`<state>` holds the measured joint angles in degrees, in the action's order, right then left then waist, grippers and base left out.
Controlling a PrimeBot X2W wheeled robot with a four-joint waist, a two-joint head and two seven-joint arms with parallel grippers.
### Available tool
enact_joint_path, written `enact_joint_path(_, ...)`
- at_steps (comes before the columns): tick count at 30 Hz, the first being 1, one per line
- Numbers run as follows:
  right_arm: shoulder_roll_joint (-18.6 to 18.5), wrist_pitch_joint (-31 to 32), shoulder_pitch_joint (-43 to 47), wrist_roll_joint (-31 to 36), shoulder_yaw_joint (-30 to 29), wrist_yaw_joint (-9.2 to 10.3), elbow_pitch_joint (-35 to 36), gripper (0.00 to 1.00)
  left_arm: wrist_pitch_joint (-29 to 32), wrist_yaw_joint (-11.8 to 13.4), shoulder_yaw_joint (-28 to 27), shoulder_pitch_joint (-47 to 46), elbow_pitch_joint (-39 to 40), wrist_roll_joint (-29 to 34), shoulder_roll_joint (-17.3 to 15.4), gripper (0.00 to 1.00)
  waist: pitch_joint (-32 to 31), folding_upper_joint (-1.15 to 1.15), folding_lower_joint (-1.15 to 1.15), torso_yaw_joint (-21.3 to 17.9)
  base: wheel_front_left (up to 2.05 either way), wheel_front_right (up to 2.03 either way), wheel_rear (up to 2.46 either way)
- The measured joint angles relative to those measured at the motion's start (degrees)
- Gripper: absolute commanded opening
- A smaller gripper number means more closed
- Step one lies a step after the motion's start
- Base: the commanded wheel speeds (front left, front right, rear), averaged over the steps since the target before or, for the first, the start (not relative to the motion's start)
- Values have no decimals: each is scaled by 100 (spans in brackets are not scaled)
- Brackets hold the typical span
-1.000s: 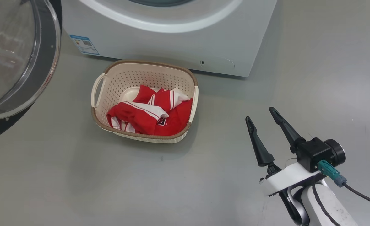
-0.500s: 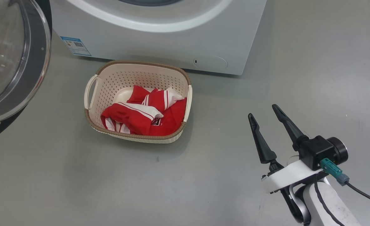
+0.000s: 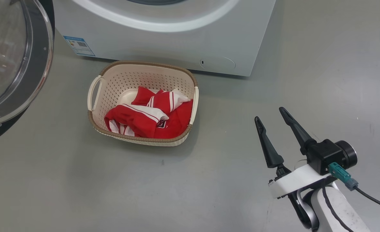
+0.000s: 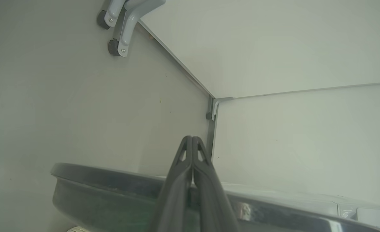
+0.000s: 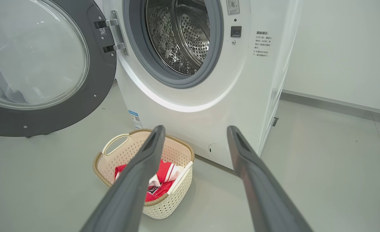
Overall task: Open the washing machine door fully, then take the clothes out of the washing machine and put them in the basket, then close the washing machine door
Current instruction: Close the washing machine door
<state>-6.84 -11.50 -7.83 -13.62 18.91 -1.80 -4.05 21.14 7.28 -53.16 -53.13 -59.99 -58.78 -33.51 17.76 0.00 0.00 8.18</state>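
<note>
Right gripper (image 3: 269, 114), with its 2 long dark fingers spread wide and nothing between them, hangs at the near right, well apart from the small cream perforated plastic basket with a brown woven-look rim (image 3: 151, 64). The left gripper (image 4: 192, 139) has its 2 fingers pressed together on nothing, above a dark curved edge (image 4: 112, 190) that is probably the door's rim. The bright red fabric garment with white panels and thin stripes (image 3: 145, 119) lies bunched inside the basket, which stands on the grey floor (image 3: 80, 187) just in front of the big white boxy front-loading washing machine (image 3: 177, 45). The large round door with a glossy black rim and bulging clear glass window (image 3: 12, 64) stands swung wide at the far left, and from the right wrist the steel drum (image 5: 180, 35) looks empty. So 2 of the 3 steps appear done, and closing the door is the step in hand. That calls for an arm to reach the door's free edge, away from the hinge, and push it round to the right towards the grey gasket (image 5: 214, 48) until the latch catches. The left gripper seems best placed, and its closed fingers suit a push. The basket looks low enough for the door to pass above it, though that clearance deserves watching.
</note>
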Motion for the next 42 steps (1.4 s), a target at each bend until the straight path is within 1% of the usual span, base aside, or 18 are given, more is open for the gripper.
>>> enact_joint_path(9, -1, -42, -14, 0, -8, 14, -33, 100, 210, 0, 169, -201, -216, 92, -140, 0, -4, 0, 0, -6, 0, 0, 0)
enact_joint_path(18, -1, -49, -27, 0, -36, 18, -73, 100, 509, 0, 332, -304, -420, 236, -197, 0, -56, 0, 0, 45, 0, 0, 0)
enact_joint_path(24, -11, -92, -30, 0, -83, 45, -109, 100, 767, 0, 469, -324, -535, 294, -174, 0, -106, 0, 0, 131, 0, 0, 0)
enact_joint_path(26, -35, -92, -30, 0, -105, 49, -122, 100, 1002, 0, 567, -328, -536, 310, -142, 0, -135, 0, 0, 189, 0, 0, 0)
enact_joint_path(29, -36, -92, -30, -1, -116, 51, -125, 100, 1170, -10, 651, -330, -548, 336, -79, 0, -167, 0, 0, 248, 0, 0, 0)
enact_joint_path(34, -40, -93, -29, -2, -116, 52, -136, 100, 1549, -163, 738, -330, -628, 335, 47, 0, -218, 0, 0, 339, 0, 0, 0)
enact_joint_path(42, -40, -100, -25, -12, -107, 52, -163, 100, 2369, -653, 845, -328, -691, 203, 380, 0, -315, 0, 0, 437, 0, 0, 0)
